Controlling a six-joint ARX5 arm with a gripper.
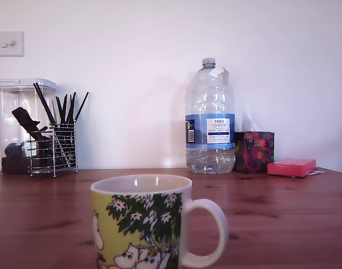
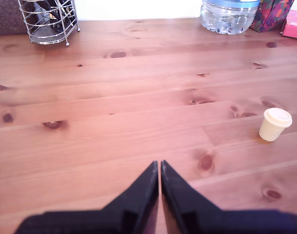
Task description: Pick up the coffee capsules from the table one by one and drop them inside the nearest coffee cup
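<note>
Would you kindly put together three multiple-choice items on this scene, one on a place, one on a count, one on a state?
1. In the exterior view, what stands beside the water bottle on its right?
A. wire rack
B. patterned box
C. mug

2. How many coffee capsules show in the wrist view?
A. one
B. two
C. four

3. How does the pincer stand?
A. wide open
B. shut on a capsule
C. shut, empty

Answers: 1 B, the patterned box stands against the bottle's right. 2 A, a single capsule stands on the table. 3 C, the fingertips meet with nothing between.
</note>
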